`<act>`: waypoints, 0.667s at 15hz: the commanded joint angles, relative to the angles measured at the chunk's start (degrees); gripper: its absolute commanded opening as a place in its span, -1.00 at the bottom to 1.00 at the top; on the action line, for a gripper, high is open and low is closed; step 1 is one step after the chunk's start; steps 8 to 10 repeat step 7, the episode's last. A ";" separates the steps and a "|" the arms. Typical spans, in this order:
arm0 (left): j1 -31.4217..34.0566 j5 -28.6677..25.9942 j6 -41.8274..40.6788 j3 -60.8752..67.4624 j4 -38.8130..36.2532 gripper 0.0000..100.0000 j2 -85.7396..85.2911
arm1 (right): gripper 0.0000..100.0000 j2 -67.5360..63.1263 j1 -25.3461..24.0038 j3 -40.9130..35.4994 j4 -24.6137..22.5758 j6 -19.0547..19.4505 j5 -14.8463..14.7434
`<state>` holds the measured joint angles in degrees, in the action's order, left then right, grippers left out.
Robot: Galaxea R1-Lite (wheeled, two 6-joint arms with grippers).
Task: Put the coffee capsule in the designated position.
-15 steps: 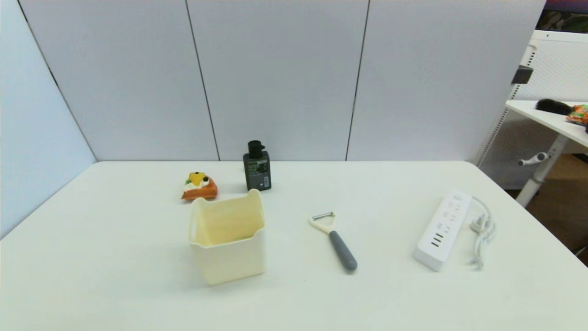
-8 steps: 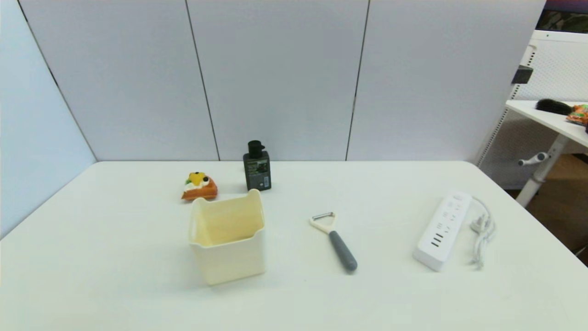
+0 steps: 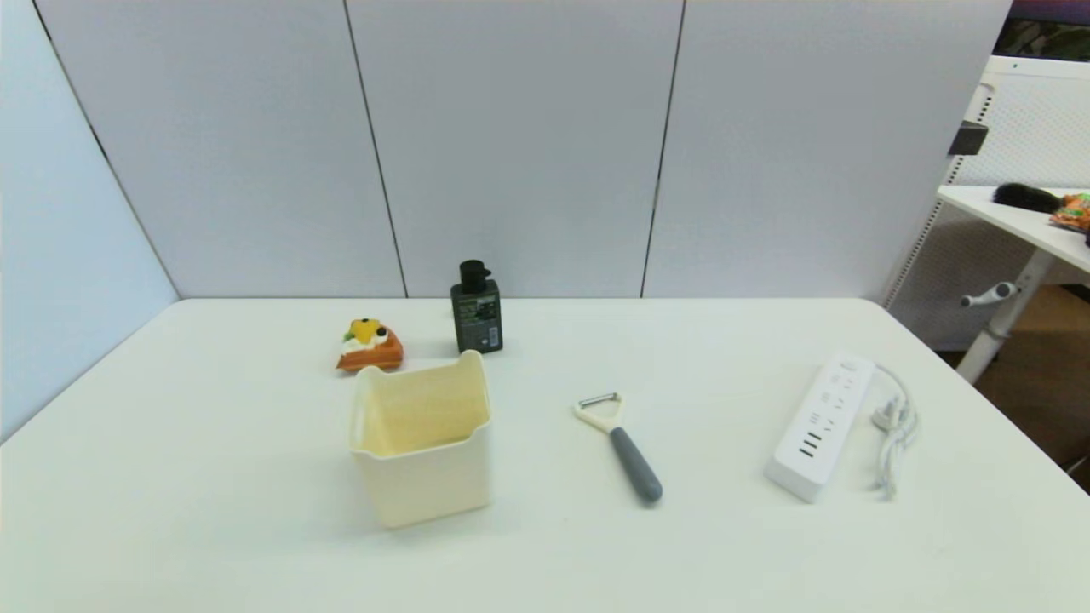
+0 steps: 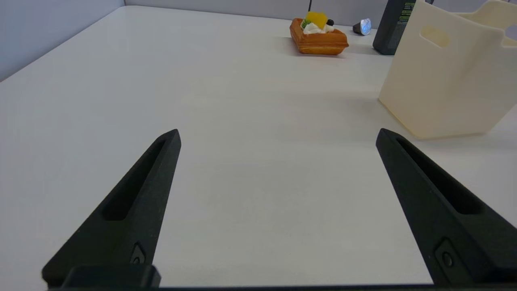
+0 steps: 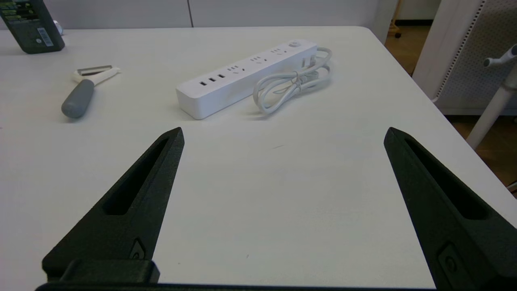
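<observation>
The coffee capsule point(image 4: 362, 26), a tiny dark cup with a silvery foil end, lies on its side far back on the table just behind the black pump bottle point(image 4: 394, 24). In the head view I cannot see it; the bottle stands in front of that spot. The cream-yellow bin point(image 4: 440, 81) is upright and open-topped. My left gripper point(image 4: 278, 132) is open and empty, low over bare table well short of the bin and capsule. Over the table's right part, my right gripper point(image 5: 283, 130) is also open and empty. Neither arm shows in the head view.
A grey-handled peeler point(image 3: 622, 447) lies right of the bin. A white power strip point(image 3: 822, 426) with a coiled cord sits further right, near the table edge. The toy cake point(image 3: 369, 345) and pump bottle point(image 3: 476, 311) stand behind the bin, near the back wall panels.
</observation>
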<state>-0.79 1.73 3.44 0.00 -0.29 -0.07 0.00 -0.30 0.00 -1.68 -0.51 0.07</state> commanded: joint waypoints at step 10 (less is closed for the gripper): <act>0.00 0.03 0.08 0.00 -0.06 1.00 -0.01 | 1.00 0.00 -0.05 -0.53 -0.16 -0.02 0.01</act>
